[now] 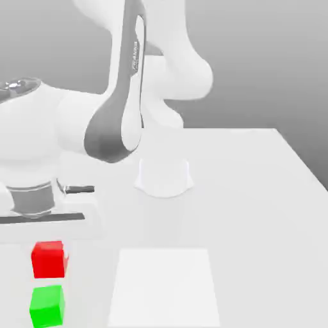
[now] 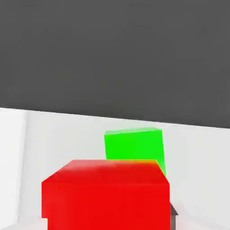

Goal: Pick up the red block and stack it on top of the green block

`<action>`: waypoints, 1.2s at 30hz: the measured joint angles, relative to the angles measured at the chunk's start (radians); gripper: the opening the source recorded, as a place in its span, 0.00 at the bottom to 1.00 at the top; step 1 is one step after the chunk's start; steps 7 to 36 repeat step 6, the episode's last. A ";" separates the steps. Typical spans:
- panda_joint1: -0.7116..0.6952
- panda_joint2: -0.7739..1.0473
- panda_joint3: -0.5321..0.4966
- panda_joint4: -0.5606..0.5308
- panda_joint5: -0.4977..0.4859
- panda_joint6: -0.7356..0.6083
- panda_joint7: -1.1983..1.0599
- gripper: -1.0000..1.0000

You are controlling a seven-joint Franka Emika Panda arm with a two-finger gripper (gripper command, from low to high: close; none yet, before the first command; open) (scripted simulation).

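Red block (image 1: pixel 49 259) sits at the lower left of the exterior frame, directly above the green block (image 1: pixel 47 305), which rests on the white tabletop (image 1: pixel 256 192). White arm (image 1: pixel 122 96) bends down toward them from the upper left. From the hand camera, the fingers are clenched on the red block (image 2: pixel 106 196), with the green block (image 2: pixel 134 148) just behind it.

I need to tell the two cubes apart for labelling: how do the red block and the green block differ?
Colour: the red block is bright red, the green block bright green. Place: in the exterior view the red block sits directly under the arm's hand, the green block just below it in the picture. In the hand view the red block is nearer, partly covering the green block. Both are plain matte cubes of similar size.
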 joint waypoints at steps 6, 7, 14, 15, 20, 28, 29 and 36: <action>-0.019 0.094 0.023 0.011 0.037 0.080 -0.029 1.00; -0.019 0.094 0.023 0.011 0.037 0.080 -0.029 1.00; -0.019 0.094 0.023 0.011 0.037 0.080 -0.029 1.00; -0.019 0.094 0.023 0.011 0.037 0.080 -0.029 1.00; -0.019 0.094 0.023 0.011 0.037 0.080 -0.029 1.00; -0.019 0.094 0.023 0.011 0.037 0.080 -0.029 1.00; -0.019 0.094 0.023 0.011 0.037 0.080 -0.029 1.00; -0.019 0.094 0.023 0.011 0.037 0.080 -0.029 1.00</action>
